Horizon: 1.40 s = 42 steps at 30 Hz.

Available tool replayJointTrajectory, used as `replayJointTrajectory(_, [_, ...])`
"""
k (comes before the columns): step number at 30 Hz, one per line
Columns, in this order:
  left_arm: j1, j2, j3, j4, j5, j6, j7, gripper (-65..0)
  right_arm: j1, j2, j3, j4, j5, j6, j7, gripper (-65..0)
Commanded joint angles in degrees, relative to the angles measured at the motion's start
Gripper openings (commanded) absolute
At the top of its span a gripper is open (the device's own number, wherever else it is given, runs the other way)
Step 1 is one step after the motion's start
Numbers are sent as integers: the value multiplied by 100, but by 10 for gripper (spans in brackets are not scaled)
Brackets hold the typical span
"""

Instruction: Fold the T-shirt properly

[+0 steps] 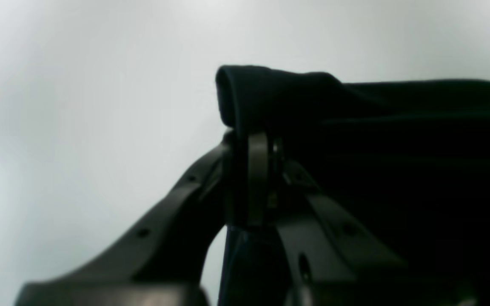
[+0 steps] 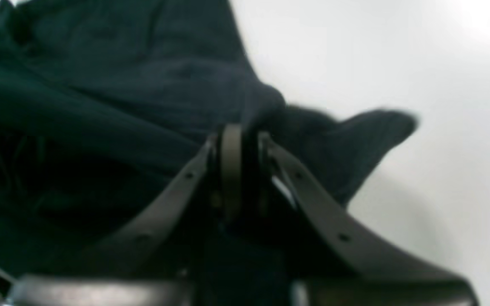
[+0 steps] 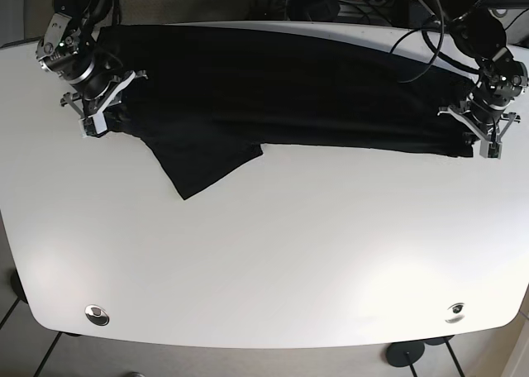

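Note:
A black T-shirt (image 3: 281,88) lies stretched across the far half of the white table (image 3: 273,253), with one sleeve (image 3: 202,162) hanging toward the front. My left gripper (image 3: 478,144) is at the shirt's right end and is shut on a bunched fold of the shirt (image 1: 270,97). My right gripper (image 3: 101,122) is at the shirt's left end and is shut on the shirt's edge (image 2: 266,110). In both wrist views the fingers pinch the dark cloth between them.
Cables and dark equipment (image 3: 347,1) sit behind the table's far edge. The bare white tabletop reaches from the shirt to the front edge, with two round metal fittings (image 3: 97,314) near the front corners.

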State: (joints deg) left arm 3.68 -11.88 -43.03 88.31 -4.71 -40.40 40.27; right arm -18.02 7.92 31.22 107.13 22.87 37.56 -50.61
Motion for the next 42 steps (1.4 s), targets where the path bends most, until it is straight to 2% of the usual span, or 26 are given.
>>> replayJointTrajectory(1, [76,-118,-1,131,-17,40,-128,-650,-92,30,82,96,29,-7,125,-629])
replayJointTrajectory(4, [243,-118,-1,123,18,40,-128,-650,-259,-41,100,96,29,-7,125,-602])
replayJointTrajectory(6, [366,-135,8,123,27,40,-128,-650,-391,-58,100,104,29,-7,125,-499])
replayJointTrajectory(7, [410,-144,8,123,27,40,-128,-610,-453,-58,100,131,29,-7,125,-422])
replayJointTrajectory(8, [445,-144,8,123,27,40,-128,-554,-488,-67,100,157,29,-7,134,-371])
replayJointTrajectory(9, [445,-144,8,131,18,40,-128,-475,-523,-67,100,263,126,-7,151,-309])
replayJointTrajectory(10, [445,-153,-1,131,18,40,-128,-435,-523,-67,109,324,267,-7,151,-281])
replayJointTrajectory(13, [436,-135,8,395,-26,40,-128,-440,-374,56,91,359,829,-33,151,-219])
replayJointTrajectory(16, [427,-100,8,756,-26,40,-128,-440,110,100,-32,219,838,-59,116,-212])
replayJointTrajectory(20, [392,41,272,773,-17,40,-128,-440,875,179,-551,-555,820,-68,107,-217])
replayJointTrajectory(23, [436,85,597,756,18,40,-128,-440,1508,276,-885,-1584,820,-68,134,-219])
replayJointTrajectory(27, [498,85,667,386,9,40,-128,-440,1921,478,-1395,-2515,820,-68,371,-219])
replayJointTrajectory(29, [506,49,667,61,9,40,-155,-440,1930,487,-1667,-2858,820,-68,670,-219])
replayJointTrajectory(32, [515,-82,659,-326,-17,40,-172,-440,1912,434,-2098,-2981,820,-68,723,-220])
replayJointTrajectory(36, [515,-118,650,-510,-17,40,-172,-440,1903,293,-2300,-2981,812,-68,731,-239])
replayJointTrajectory(39, [524,-118,650,-510,-8,40,-172,-440,1938,267,-2327,-2981,741,-68,1013,-453])
replayJointTrajectory(41, [524,-118,650,-510,1,40,-172,-440,2000,232,-2327,-2981,425,-68,1162,-604])
replayJointTrajectory(42, [524,-118,650,-510,9,40,-172,-440,2097,223,-2309,-2964,179,-68,1162,-633])
